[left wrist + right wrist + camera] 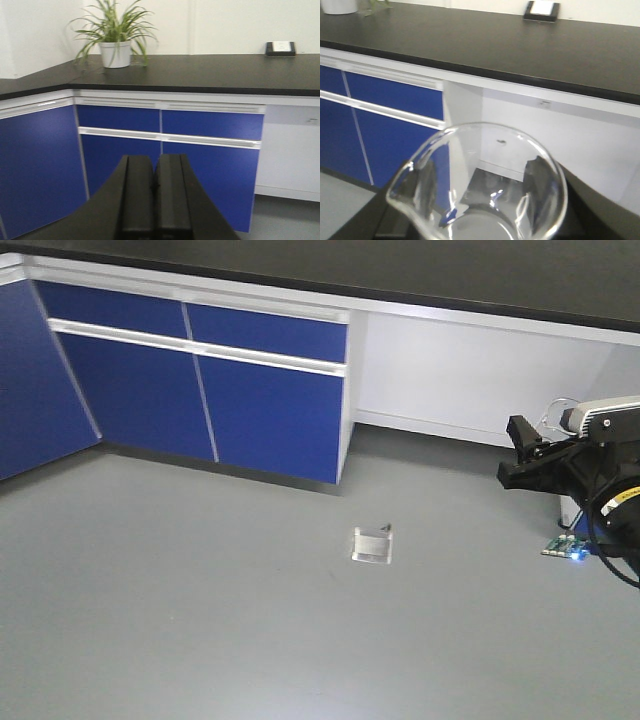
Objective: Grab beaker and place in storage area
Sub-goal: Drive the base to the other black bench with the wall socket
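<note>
In the right wrist view the clear glass beaker (470, 220) fills the lower middle, its spout lip pointing lower left. My right gripper (480, 186) is shut on it, and the dark fingers (539, 181) show through the glass on both sides. Beyond and above it runs the storage area (510, 47), a bare black bench top with a socket box (541, 10) at its rear edge. In the front view the right gripper (522, 452) hangs at the right edge, below the bench; the beaker's clear rim shows faintly in its jaws. My left gripper (155, 186) is shut and empty, facing the blue cabinets.
Blue cabinet doors (200, 390) and a white panel (470, 380) stand under the bench. A potted plant (117, 42) sits on the bench's left corner. A small silvery object (372, 544) lies on the grey floor. A lit circuit board (568, 548) hangs on the robot's right arm.
</note>
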